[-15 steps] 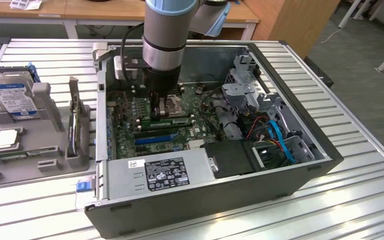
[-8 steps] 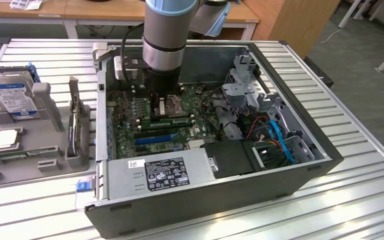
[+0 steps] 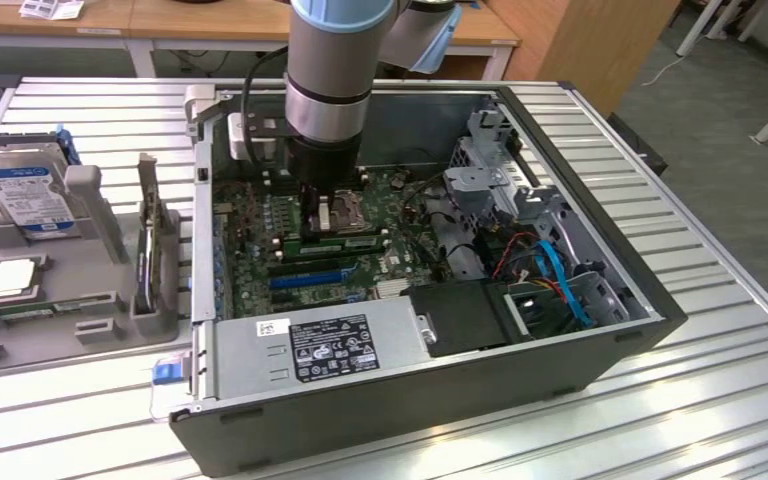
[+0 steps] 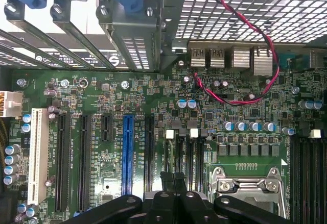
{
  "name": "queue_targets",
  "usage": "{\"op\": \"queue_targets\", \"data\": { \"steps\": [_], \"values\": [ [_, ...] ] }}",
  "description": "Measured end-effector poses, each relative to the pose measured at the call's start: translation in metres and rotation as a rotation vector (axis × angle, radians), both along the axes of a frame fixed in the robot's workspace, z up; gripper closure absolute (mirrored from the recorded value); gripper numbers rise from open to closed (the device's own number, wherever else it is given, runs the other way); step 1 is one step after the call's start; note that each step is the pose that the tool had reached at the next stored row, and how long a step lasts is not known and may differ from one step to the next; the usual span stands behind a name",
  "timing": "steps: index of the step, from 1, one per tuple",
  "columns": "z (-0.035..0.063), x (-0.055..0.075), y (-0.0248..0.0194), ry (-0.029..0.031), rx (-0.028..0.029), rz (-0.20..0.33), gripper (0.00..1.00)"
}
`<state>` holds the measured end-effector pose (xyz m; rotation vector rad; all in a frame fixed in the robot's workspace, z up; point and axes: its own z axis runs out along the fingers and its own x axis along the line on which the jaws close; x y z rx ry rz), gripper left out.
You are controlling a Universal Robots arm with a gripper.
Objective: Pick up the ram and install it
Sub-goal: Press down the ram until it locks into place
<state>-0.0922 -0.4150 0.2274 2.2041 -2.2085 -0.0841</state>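
Observation:
The ram (image 3: 347,240), a long thin green stick, lies along a black slot on the motherboard (image 4: 102,91), just beside the silver CPU socket (image 4: 245,185). My gripper (image 3: 320,228) has come straight down into the open PC case (image 3: 398,400) and stands right over one end of the ram. I cannot tell whether it touches the stick. In the wrist view its two black fingertips (image 4: 173,179) are pressed together, with nothing visible between them. They hang over the black memory slots (image 4: 186,155) with white latches.
A grey holder (image 3: 91,330) at the exterior view's left carries a blue-labelled hard drive (image 3: 17,190), a square silver CPU chip (image 3: 11,277) and an upright card (image 3: 157,250). Inside the case are a power supply (image 3: 317,345), drive cage (image 3: 491,180), blue cables (image 3: 564,285) and a red wire (image 4: 240,101).

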Motion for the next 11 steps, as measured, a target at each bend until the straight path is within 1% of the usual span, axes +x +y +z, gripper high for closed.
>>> {"op": "queue_targets", "data": {
  "steps": [3, 5, 11],
  "values": [
    [-0.0001, 0.0000, 0.0000, -0.0001, 0.0001, 0.000, 0.90],
    [-0.0005, -0.0001, 0.0000, -0.0001, 0.0012, 0.000, 0.90],
    [-0.0013, 0.0000, 0.0000, -0.0001, 0.0015, 0.000, 0.90]
  ]
}}
